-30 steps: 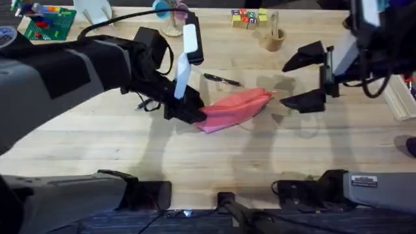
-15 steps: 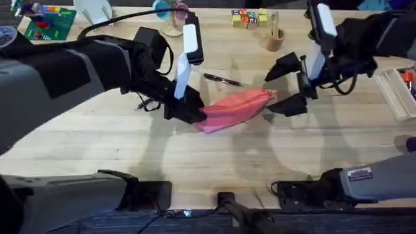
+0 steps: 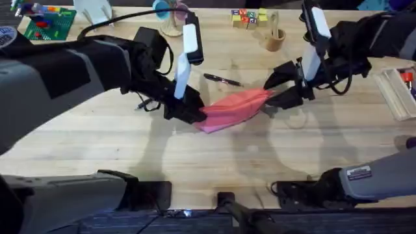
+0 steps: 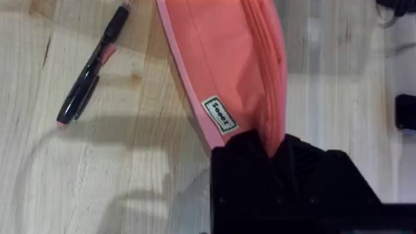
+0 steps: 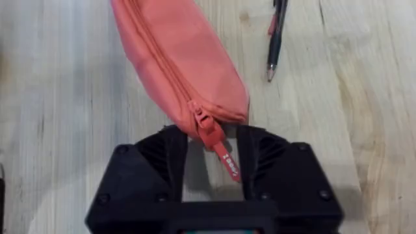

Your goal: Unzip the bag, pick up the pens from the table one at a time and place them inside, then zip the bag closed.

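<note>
The pink bag (image 3: 234,107) lies on the table (image 3: 195,156), zipper closed. My left gripper (image 3: 195,112) is shut on the bag's left end; in the left wrist view its black fingers (image 4: 305,169) pinch the pink fabric (image 4: 227,65). My right gripper (image 3: 278,85) is open and straddles the bag's right tip. In the right wrist view the pink zipper pull (image 5: 218,148) hangs between the two fingers (image 5: 162,153), apart from both. One black pen (image 3: 222,79) lies just behind the bag, also seen as the pen (image 4: 91,68) and the pen (image 5: 278,36).
A wooden cup (image 3: 274,40) and letter blocks (image 3: 248,17) stand at the back right. A green board (image 3: 49,25) sits at the back left, and a pale box (image 3: 400,91) at the right edge. A second dark pen lies beside the left gripper.
My right gripper has moved left and down to the bag's right tip, its fingers now on either side of the zipper pull. The left gripper and the bag have stayed put.
</note>
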Available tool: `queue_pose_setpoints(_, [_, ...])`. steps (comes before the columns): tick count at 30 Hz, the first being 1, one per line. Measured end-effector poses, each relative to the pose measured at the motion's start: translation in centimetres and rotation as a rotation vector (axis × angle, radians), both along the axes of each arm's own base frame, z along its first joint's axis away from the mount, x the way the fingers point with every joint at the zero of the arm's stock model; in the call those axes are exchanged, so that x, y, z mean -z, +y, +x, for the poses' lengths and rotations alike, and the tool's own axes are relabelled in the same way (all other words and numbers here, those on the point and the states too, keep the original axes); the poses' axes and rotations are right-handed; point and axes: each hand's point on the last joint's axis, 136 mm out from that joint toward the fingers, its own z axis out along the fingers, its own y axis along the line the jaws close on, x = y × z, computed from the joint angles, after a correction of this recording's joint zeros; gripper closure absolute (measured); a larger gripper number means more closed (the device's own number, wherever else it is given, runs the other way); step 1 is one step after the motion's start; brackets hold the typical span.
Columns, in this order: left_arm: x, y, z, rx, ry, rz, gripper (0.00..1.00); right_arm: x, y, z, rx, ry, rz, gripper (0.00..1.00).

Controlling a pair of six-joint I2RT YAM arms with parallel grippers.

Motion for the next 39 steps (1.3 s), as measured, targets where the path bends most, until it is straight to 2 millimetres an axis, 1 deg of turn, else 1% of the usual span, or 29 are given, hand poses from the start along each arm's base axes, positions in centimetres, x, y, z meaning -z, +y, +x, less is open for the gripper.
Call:
queue_pose_setpoints(1, [0.0,0.0,0.0,0.000,0.000,0.000,0.959,0.0,0.0,0.0,-0.001,0.001,-0.002,0.571])
queue_pose_setpoints(3, [0.0,0.0,0.0,0.000,0.000,0.000,0.959,0.1,-0.1,-0.1,-0.001,0.006,-0.006,0.681])
queue_pose_setpoints(5, [0.0,0.0,0.0,0.000,-0.001,0.000,0.959,0.1,0.0,-0.2,-0.002,0.010,-0.006,0.764])
queue_pose_setpoints(9, [0.0,0.0,0.0,0.000,-0.002,-0.001,0.959,0.1,0.0,-0.3,-0.006,0.013,-0.009,0.911])
queue_pose_setpoints(11, [0.0,0.0,0.1,0.000,-0.003,-0.001,0.958,0.1,0.0,-0.3,-0.006,0.012,-0.010,0.960])
queue_pose_setpoints(19, [0.0,0.0,0.1,0.000,-0.003,-0.001,0.959,0.0,0.0,-0.2,-0.006,0.010,-0.014,0.971])
queue_pose_setpoints(23, [-0.1,-0.1,0.1,0.000,-0.005,-0.004,0.959,-0.4,-0.2,0.4,-0.006,-0.010,-0.021,0.971])
queue_pose_setpoints(28, [-0.1,-0.1,0.2,0.001,-0.009,-0.007,0.959,-1.5,-0.4,1.6,-0.006,-0.061,-0.036,0.973])
queue_pose_setpoints(34, [-0.1,-0.1,0.2,0.001,-0.010,-0.008,0.959,-4.0,-0.5,2.7,-0.006,-0.158,-0.047,0.972])
queue_pose_setpoints(39, [-0.1,-0.2,0.2,0.002,-0.012,-0.011,0.959,-4.4,-0.4,2.7,-0.006,-0.164,-0.050,0.972])
